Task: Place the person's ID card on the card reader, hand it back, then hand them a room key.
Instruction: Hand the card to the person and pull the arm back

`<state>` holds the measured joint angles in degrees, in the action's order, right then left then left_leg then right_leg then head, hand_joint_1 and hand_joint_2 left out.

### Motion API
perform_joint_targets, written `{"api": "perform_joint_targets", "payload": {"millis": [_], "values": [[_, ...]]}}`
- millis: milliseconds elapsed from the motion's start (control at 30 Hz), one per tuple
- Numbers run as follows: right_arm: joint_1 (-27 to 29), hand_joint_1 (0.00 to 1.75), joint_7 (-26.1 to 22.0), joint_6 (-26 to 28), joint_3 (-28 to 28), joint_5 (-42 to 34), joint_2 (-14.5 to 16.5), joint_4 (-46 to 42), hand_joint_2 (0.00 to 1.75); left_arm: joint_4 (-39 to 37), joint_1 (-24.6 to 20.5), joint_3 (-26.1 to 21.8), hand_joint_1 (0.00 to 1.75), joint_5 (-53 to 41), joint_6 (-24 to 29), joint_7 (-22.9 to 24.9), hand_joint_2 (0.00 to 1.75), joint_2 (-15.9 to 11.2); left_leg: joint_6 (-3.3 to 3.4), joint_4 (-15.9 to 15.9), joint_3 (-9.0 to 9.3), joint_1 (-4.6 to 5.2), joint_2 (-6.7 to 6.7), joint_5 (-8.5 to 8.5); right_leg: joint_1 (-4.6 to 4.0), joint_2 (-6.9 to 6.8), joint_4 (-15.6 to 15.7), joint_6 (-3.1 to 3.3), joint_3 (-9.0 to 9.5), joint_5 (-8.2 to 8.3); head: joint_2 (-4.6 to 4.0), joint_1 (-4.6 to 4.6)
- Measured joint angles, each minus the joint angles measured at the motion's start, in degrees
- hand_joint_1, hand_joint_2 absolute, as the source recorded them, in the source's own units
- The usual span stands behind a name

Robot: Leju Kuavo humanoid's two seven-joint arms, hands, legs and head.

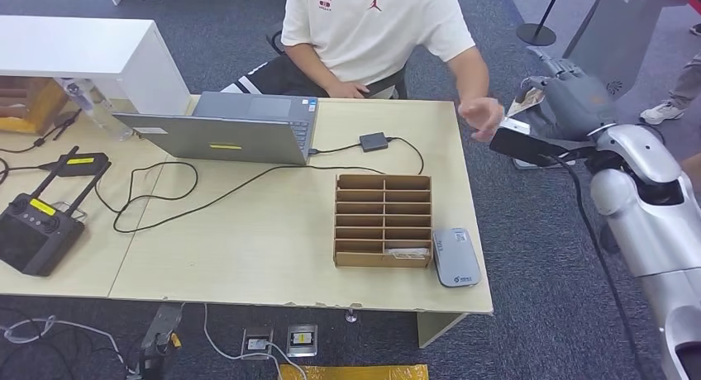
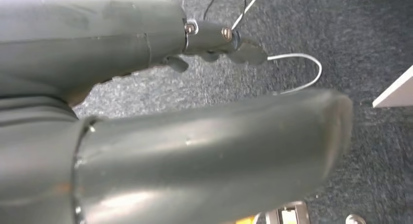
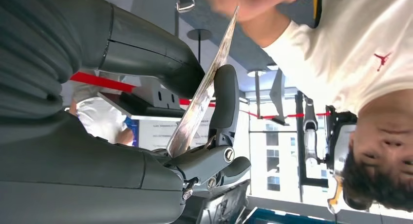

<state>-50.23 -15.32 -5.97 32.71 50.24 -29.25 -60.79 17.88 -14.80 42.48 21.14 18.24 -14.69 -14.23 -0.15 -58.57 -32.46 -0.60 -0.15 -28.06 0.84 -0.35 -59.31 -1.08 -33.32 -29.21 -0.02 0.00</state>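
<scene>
right hand [image 1: 570, 95] is raised off the table's right side, w/ the id card [image 3: 204, 87] pinched between thumb and a dark finger; the person's hand [image 1: 482, 116] hovers just beside it, and in the right wrist view the card's far end reaches up to that hand, tho blur hides whether they touch. judgement: card's being passed between them, can't tell which way. card looks thin, flat, stiff-ish plastic w/ a glossy printed face, so prob v light but slick, and the smooth hard fingers [image 3: 224, 97] give little bite on it; best held by faces near one short end, leaving the other end free for the person to take or for laying flat on the card reader [image 1: 455, 257]. reader is a rounded grey-white slab, smooth casing, lying at the table's [image 1: 248, 256] front right corner just beside the key rack [image 1: 383, 220], a brown cardboard-like box of slotted rows; one pale thing lies in its front row, maybe a room key, too small to tell. tabletop is pale matte wood laminate; floor is dark blue-grey carpet. left hand [image 2: 214, 39] hangs over the carpet, fingers loosely curled in, holding nothing i can see.
</scene>
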Motion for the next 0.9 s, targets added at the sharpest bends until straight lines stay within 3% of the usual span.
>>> {"api": "perform_joint_targets", "payload": {"millis": [367,900], "values": [[-4.5,1.75,-1.5,4.1,2.0,1.2,6.9,9.6,1.75,0.1,-0.4,0.6,0.00,-0.1,-0.2,0.0,0.00,0.0,-0.02,0.0,-0.01,-0.01,-0.01,0.02,-0.01,-0.01,0.0,0.00,-0.01,0.00,0.00,0.02],[-6.6,1.66,-2.3,5.1,3.5,2.1,11.7,16.1,1.75,0.1,-0.4,0.7,0.00,0.4,-0.3,0.3,0.00,-0.1,-0.02,0.0,0.00,-0.02,-0.01,0.03,-0.01,0.01,0.0,0.00,-0.01,0.00,0.00,0.01]]}}
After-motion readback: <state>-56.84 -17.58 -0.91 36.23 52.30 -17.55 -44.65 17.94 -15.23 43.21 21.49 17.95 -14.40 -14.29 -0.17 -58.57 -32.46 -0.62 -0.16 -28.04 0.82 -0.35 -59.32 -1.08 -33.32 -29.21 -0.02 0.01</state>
